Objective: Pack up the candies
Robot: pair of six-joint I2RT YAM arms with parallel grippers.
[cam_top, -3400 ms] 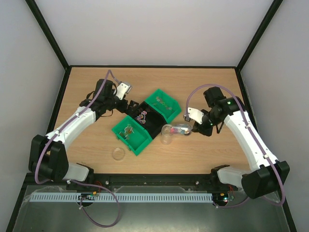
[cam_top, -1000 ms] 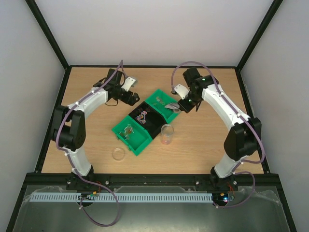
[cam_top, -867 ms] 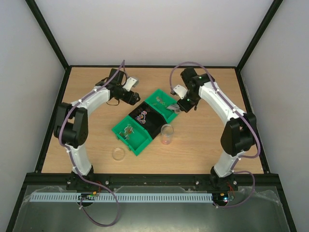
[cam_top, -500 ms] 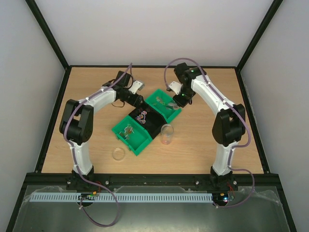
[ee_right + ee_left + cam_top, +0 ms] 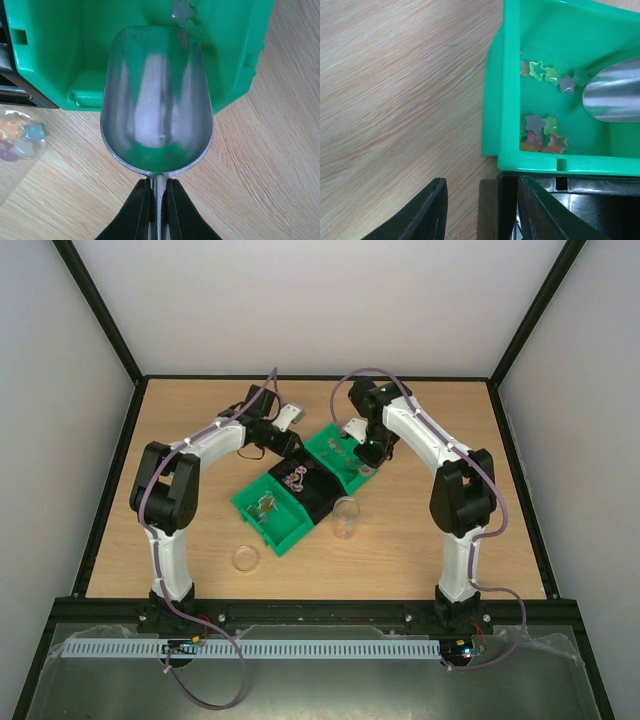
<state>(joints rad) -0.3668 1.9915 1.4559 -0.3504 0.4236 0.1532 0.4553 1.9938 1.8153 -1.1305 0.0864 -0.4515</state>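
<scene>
Left gripper (image 5: 481,184), its jaws standing apart, is straddling the corner wall of the black bin (image 5: 507,200), just beside the green bin (image 5: 502,100). Candies (image 5: 545,127) are lying clustered in the green bin's corner. Right gripper (image 5: 159,184) is clamping the handle of the metal scoop (image 5: 157,95), whose empty bowl is reaching into the green bin.

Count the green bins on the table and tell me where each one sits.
2. The far green bin sits back-right of the black bin, with the metal scoop reaching into it; the near green bin sits front-left of the black bin. None seems hidden.
</scene>
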